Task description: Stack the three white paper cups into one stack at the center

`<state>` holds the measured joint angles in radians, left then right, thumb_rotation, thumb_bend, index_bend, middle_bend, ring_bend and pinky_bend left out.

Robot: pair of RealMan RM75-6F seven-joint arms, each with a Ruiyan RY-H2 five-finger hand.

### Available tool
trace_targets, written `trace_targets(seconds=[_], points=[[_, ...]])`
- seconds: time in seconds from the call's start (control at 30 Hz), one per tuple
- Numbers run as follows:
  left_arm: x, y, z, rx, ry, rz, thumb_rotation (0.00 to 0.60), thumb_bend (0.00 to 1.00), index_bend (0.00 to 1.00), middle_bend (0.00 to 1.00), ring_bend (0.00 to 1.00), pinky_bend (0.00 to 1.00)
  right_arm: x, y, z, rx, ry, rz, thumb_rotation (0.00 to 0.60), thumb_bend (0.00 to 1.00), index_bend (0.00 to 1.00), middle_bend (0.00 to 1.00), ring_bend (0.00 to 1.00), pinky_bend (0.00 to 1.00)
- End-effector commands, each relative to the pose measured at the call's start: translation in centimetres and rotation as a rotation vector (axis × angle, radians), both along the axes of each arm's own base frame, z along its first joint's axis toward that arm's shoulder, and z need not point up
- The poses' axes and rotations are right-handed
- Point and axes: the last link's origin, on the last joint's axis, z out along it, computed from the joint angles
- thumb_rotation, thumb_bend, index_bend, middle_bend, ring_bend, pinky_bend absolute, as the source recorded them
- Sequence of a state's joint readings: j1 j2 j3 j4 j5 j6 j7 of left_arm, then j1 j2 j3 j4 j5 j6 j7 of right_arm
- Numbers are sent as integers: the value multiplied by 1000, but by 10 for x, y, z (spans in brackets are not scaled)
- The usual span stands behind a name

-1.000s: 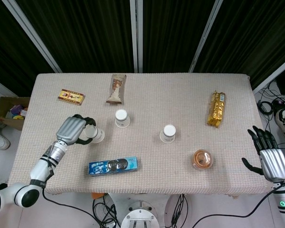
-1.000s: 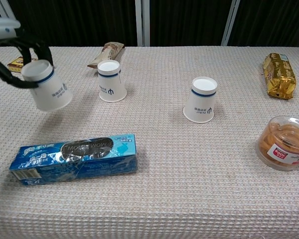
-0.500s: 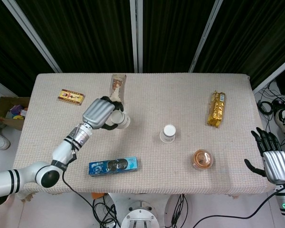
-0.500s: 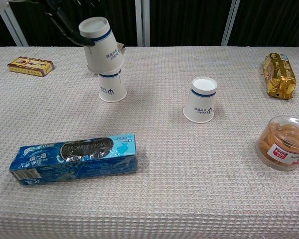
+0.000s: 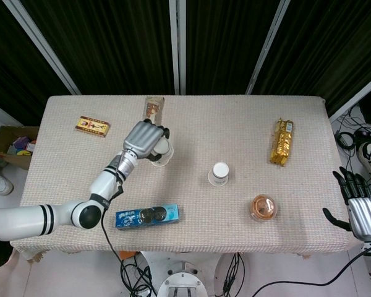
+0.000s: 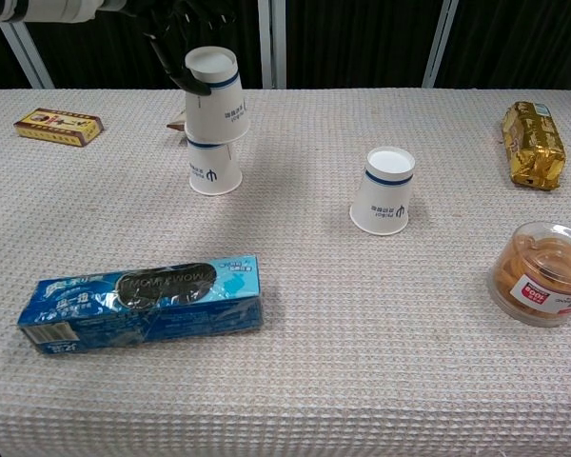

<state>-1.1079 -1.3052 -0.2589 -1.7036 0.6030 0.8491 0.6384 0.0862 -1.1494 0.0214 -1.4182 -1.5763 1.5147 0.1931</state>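
Observation:
My left hand [image 5: 145, 139] grips an upside-down white paper cup [image 6: 216, 95] with a blue band. It holds that cup slightly tilted, directly over a second upside-down cup [image 6: 214, 167] standing left of the table's centre. The held cup's rim overlaps the standing cup's top; whether they touch I cannot tell. In the head view the hand hides only part of the held cup, which hides most of the second cup. A third upside-down cup [image 5: 219, 173] [image 6: 387, 190] stands alone near the centre. My right hand [image 5: 362, 207] hangs open off the table's right edge, holding nothing.
A blue cookie box [image 5: 147, 215] lies near the front edge. A round plastic tub [image 5: 264, 207] sits front right and a gold snack bag [image 5: 283, 141] at the right. A small red-yellow box [image 5: 92, 125] and a wrapped snack [image 5: 151, 106] lie at the back left.
My left hand carried its cup from the left side up and rightward, then lowered it over the second cup. My right hand drifted slightly down and right.

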Motion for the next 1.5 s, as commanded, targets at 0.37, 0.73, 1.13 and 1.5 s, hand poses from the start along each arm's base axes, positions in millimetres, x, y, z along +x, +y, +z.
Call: trace_targets(seconds=[0.37,0.73,1.13,1.5], points=[[-9,12,-6,5,24,76,600,285,504,458,401,240,-5,1,1,-1,-6,-13,600,202,0,0,0,0],[-27,19,-35,-35,-53,143,600,286,489,405,313,209,-3,0,-3,22,3,-8,600,201,0,0,0,0],[-36,13,-70,-46,-5,122,600,156,171,76,125,165,35,-40,-30,205,42,76,600,192,0,6,0,0],[-66,-26,14,83,-156,102,600,125,161,58,117,160,105,-109,-81,415,54,201,600,189,0,10,0,0]])
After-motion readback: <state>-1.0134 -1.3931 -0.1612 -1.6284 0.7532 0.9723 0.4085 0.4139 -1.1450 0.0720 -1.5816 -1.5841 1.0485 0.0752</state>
